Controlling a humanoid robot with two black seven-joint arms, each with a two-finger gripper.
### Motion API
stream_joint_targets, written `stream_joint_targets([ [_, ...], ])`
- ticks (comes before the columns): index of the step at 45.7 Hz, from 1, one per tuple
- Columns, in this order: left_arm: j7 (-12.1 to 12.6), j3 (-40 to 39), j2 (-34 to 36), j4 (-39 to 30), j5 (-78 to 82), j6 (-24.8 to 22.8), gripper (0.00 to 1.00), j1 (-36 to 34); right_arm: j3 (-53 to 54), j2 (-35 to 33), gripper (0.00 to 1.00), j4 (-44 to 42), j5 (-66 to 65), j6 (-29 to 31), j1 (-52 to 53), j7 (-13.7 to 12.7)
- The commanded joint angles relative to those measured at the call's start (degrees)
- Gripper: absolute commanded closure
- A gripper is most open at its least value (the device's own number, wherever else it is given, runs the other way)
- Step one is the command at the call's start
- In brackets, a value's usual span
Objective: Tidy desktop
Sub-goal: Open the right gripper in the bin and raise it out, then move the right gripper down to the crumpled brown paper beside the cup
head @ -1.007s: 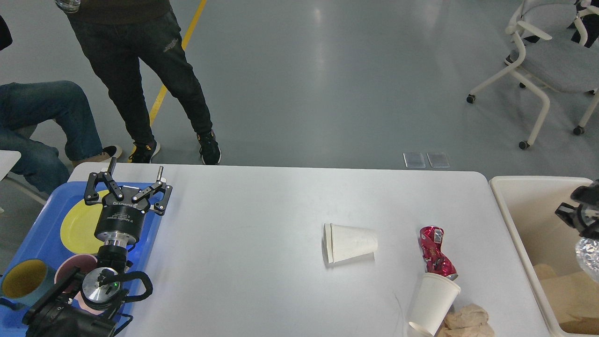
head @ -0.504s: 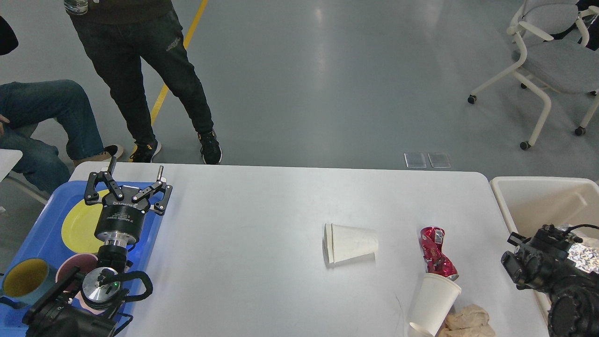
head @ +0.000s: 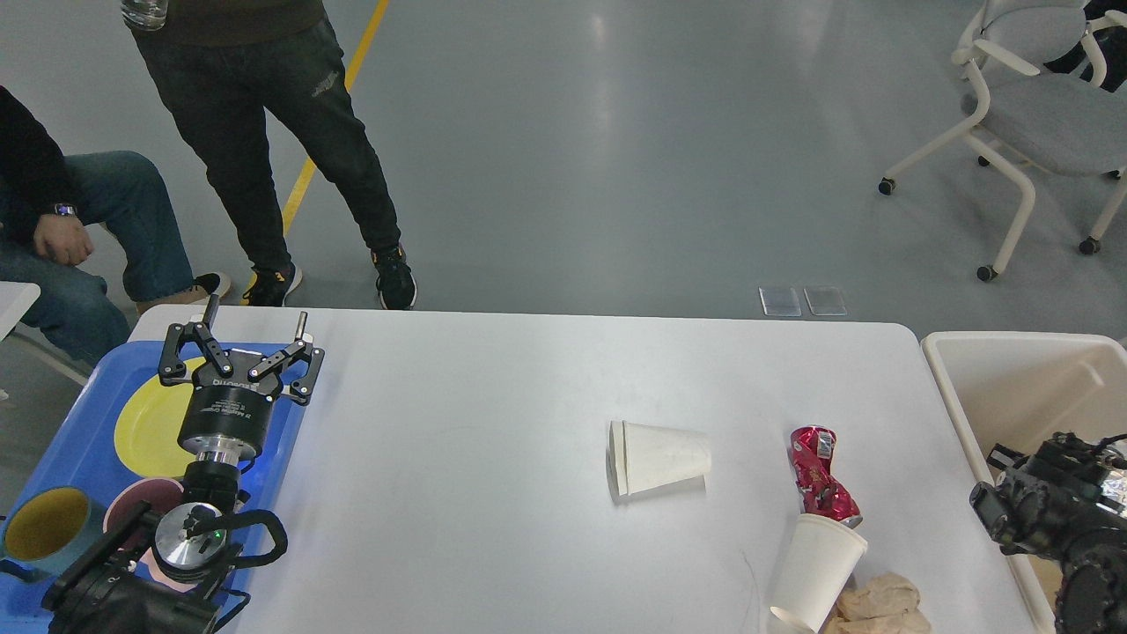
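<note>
1. Setting: robotics lab or test floor.
2. Evidence: grey coated floor (head: 616,158) with yellow line (head: 330,123); castered office chair (head: 1021,114); bystanders' legs (head: 264,150) beside the white desktop (head: 493,440).

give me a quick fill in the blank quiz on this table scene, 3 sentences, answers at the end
1. The cup at the middle of the desktop lies on its ____.
2. The crushed can is ____ in colour.
3. The left gripper hangs open over the ____ tray.

Missing words: side; red; blue
</note>
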Motion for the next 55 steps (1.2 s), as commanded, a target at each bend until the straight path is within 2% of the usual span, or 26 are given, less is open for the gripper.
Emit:
stream_joint_targets([
  [1,0.0,0.0,0.0,0.0,0.0,-0.01,0.04,0.0,0.34,-0.1,0.0,0.53,0.03,-0.03,0.65,-0.01],
  [10,0.0,0.0,0.0,0.0,0.0,-0.01,0.04,0.0,0.51,-0.27,0.0,1.32,0.03,0.23,2.49,-0.1],
  [15,0.0,0.0,0.0,0.0,0.0,-0.01,0.04,0.0,0.6,-0.89,0.0,4.48,0.03,0.41,4.6,-0.1],
  [24,0.0,0.0,0.0,0.0,0.0,-0.01,0.04,0.0,0.16,-6.86,0.0,21.17,-0.23,0.58,16.02,-0.36],
  [33,0.0,0.0,0.0,0.0,0.0,-0.01,0.04,0.0,-0.37,-9.41,0.0,28.12,-4.1,2.34,21.3,-0.54],
  [41,0.0,0.0,0.0,0.0,0.0,-0.01,0.04,0.0,-3.78,-13.02,0.0,40.51,-5.24,5.85,30.96,-0.63],
  [48,0.0,0.0,0.0,0.0,0.0,-0.01,0.04,0.0,-11.26,-11.61,0.0,52.46,-5.33,12.96,45.1,-0.71],
  [55,0.0,0.0,0.0,0.0,0.0,-0.01,0.04,0.0,-13.81,-8.19,0.0,60.03,-5.16,27.63,60.84,-0.71],
])
